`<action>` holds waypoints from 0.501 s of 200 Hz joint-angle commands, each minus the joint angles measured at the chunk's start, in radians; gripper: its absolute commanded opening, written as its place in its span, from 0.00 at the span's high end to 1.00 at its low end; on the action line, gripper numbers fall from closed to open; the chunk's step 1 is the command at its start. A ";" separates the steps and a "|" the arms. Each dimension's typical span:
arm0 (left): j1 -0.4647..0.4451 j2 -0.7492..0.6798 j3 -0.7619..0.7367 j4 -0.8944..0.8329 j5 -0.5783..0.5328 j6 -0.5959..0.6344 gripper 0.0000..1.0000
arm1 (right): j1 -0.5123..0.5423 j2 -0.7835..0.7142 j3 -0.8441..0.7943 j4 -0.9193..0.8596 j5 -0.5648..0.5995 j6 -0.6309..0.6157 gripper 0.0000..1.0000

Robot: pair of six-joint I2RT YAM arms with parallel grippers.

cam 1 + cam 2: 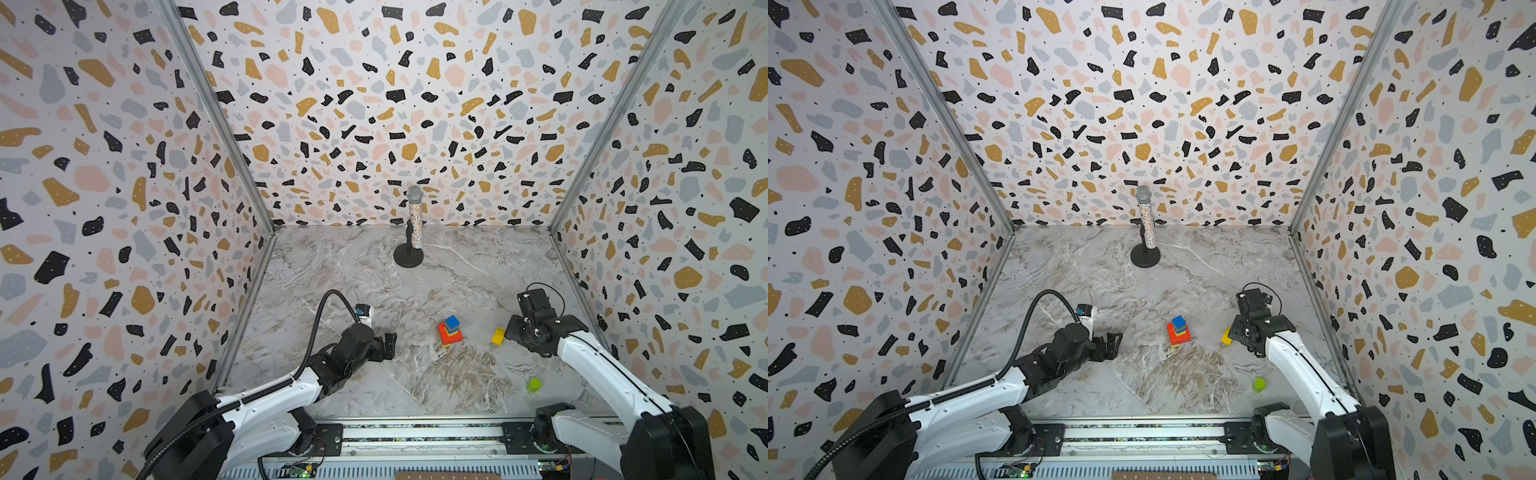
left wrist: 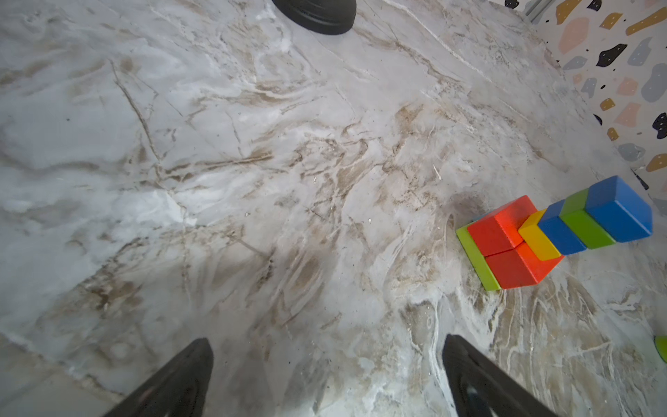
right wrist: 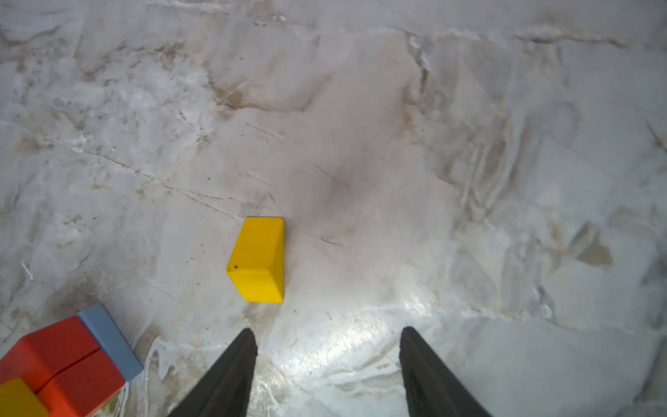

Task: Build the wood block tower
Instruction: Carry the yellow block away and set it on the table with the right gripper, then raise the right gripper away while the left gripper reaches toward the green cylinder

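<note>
My right hand point(image 3: 328, 330) is hanging released above the bench point(image 3: 505, 180), jaws apart and gripping nothing, and the loose yellow block point(image 3: 258, 260) is lying just ahead of its tips. My left hand point(image 2: 326, 339) is hovering spread wide, empty too. Between the two hands the tower point(image 1: 449, 332) is standing mid-bench, red bricks low and a blue cube topping it.

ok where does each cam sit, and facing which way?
Top views: overhead behind the robot, looking down at the table; left arm, right arm show.
Left wrist: on the left arm, facing the tower past the open left gripper.
Right wrist: on the right arm, facing the yellow block past the open right gripper.
Shared: tower, in all four.
</note>
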 commanded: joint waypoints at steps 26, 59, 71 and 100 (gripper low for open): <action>0.000 0.017 -0.015 0.092 0.060 -0.011 0.00 | -0.019 -0.153 -0.132 -0.165 0.013 0.318 0.37; -0.009 0.034 -0.011 0.092 0.074 -0.008 0.00 | -0.015 -0.068 -0.100 -0.192 0.018 0.333 0.39; -0.017 0.032 -0.013 0.092 0.065 -0.007 0.00 | 0.000 -0.019 -0.083 -0.198 0.027 0.333 0.38; -0.024 0.012 -0.008 0.068 0.038 -0.001 0.00 | 0.056 0.098 -0.029 -0.248 0.071 0.349 0.31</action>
